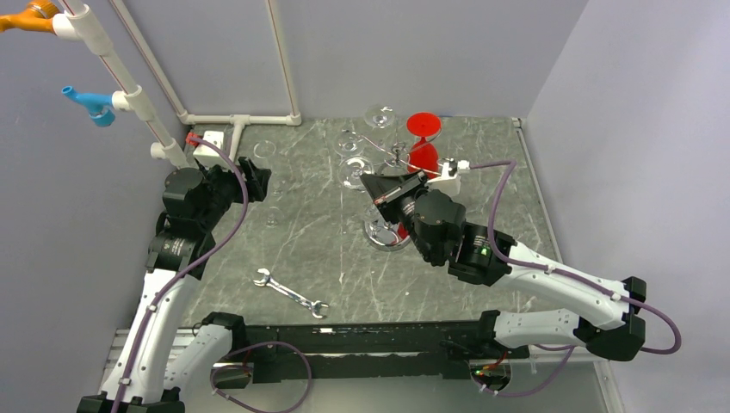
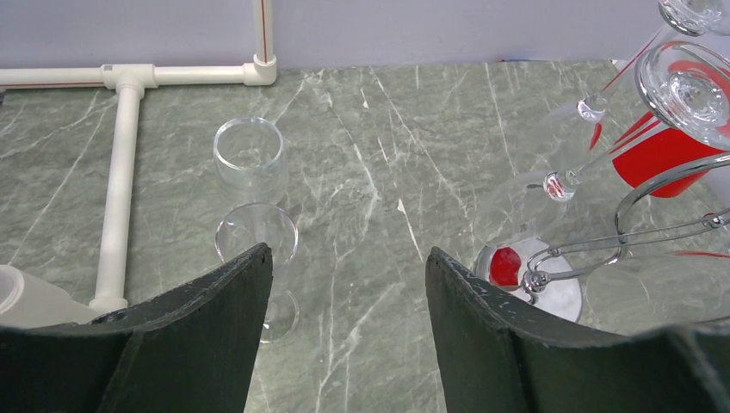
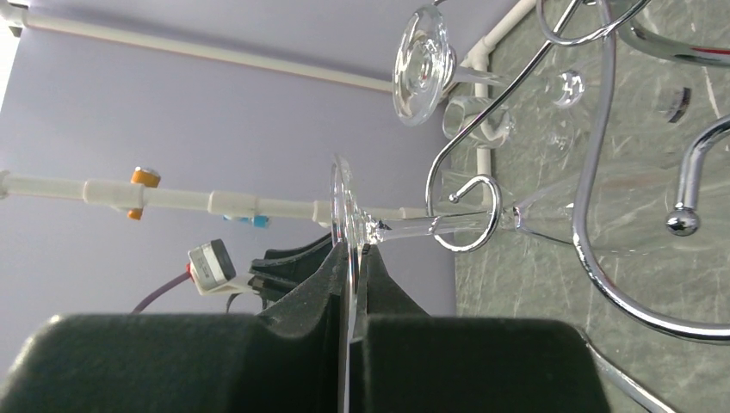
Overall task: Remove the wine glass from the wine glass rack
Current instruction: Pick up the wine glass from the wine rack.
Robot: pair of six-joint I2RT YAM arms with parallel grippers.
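The chrome wine glass rack (image 1: 394,157) stands at the middle back of the table, with its round base (image 1: 384,235) partly under my right wrist. Clear glasses and a red glass (image 1: 423,129) hang from its arms. My right gripper (image 3: 355,254) is shut on the flat foot of a clear wine glass (image 3: 348,206). The glass's stem lies sideways through a curled wire arm (image 3: 472,215) of the rack. My left gripper (image 2: 349,258) is open and empty, left of the rack (image 2: 603,245), well above the table.
Two clear glasses (image 2: 250,155) (image 2: 256,237) stand on the table ahead of my left gripper. A silver wrench (image 1: 291,292) lies at the front middle. White pipe framing (image 1: 241,120) runs along the back left. Walls close in the back and both sides.
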